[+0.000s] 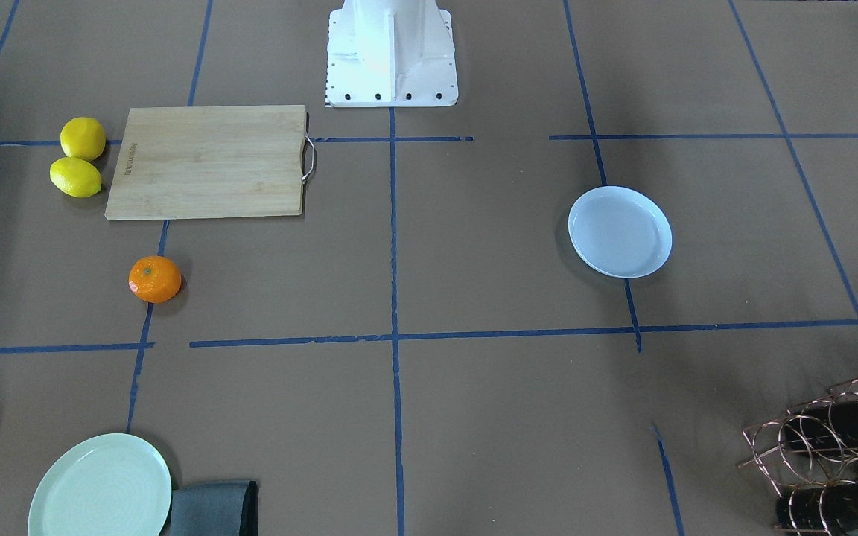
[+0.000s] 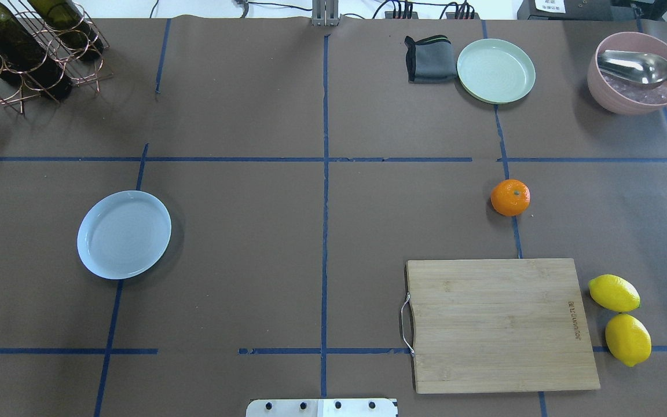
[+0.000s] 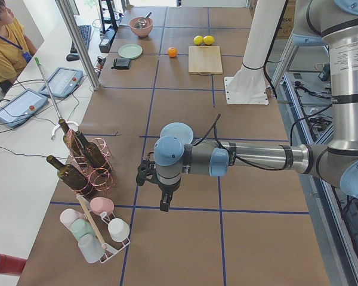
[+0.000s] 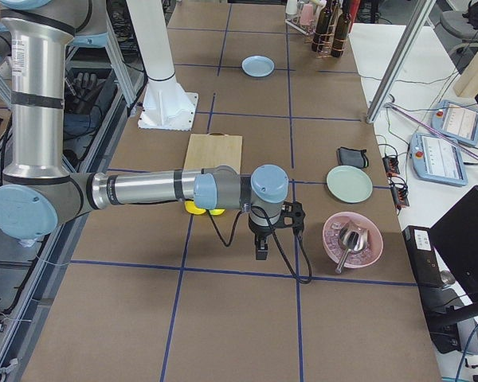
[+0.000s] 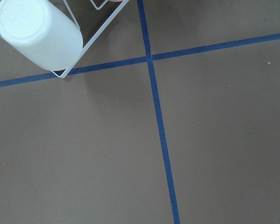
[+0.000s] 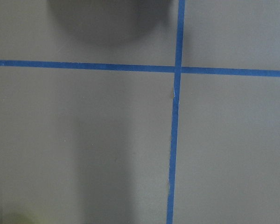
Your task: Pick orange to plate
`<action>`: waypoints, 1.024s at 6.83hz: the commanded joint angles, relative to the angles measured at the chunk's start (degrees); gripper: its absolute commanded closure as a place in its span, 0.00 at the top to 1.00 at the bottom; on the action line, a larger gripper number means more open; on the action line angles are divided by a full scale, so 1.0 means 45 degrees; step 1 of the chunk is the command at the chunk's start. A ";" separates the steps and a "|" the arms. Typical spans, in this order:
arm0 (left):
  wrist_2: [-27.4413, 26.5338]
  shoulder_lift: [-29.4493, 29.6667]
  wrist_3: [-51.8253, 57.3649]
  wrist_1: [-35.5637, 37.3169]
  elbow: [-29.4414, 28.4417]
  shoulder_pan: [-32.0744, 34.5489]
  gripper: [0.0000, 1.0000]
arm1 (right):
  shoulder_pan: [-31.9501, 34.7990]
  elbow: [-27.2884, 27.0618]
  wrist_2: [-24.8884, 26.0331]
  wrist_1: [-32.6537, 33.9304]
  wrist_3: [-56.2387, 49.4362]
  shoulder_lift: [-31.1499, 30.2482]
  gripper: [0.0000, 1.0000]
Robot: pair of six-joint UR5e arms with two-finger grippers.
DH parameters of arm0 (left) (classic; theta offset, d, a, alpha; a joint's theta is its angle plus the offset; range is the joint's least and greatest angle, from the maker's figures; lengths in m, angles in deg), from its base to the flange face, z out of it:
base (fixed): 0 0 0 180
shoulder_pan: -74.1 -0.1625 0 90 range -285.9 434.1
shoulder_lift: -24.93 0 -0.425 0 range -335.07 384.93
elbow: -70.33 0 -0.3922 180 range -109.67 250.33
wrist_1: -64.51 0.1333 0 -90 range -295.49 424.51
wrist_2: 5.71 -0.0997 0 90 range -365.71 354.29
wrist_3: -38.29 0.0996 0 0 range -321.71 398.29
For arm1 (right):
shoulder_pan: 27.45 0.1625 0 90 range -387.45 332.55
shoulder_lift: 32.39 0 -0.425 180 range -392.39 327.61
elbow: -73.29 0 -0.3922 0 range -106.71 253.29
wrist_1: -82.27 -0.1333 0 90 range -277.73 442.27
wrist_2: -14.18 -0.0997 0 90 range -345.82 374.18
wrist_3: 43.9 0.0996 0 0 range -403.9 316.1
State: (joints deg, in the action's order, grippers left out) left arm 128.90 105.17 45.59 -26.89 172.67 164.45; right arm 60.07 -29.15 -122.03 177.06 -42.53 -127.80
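Orange (image 2: pixel 510 197) sits right of centre in the overhead view, just above the cutting board (image 2: pixel 501 324). Plate (image 2: pixel 124 234) is mid-left, well apart. Can't tell jaw state on right gripper (image 4: pixel 261 248) or left gripper (image 3: pixel 164 202). You'd best drop the right one straight over the fruit, jaws wide.

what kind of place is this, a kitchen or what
Probably a robotics lab, not a kitchen: a paper-covered table taped into blue squares, a robot arm over it, and an operator beside teach pendants.
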 commanded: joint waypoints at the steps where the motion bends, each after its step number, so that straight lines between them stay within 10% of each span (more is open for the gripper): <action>1: -0.0009 0.0078 0.0000 -0.0019 0.0011 0.0000 1.00 | -0.0014 -0.0048 -0.0004 -0.0010 0.0047 0.0030 1.00; 7: 0.0258 0.2267 0.0099 -0.1658 0.0030 -0.0176 1.00 | -0.0813 -0.0535 -0.0121 -0.2404 0.0340 0.0128 1.00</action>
State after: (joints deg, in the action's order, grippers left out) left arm 127.97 114.33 46.45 -32.68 173.35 163.65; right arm 57.52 -31.41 -122.62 170.19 -41.33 -127.29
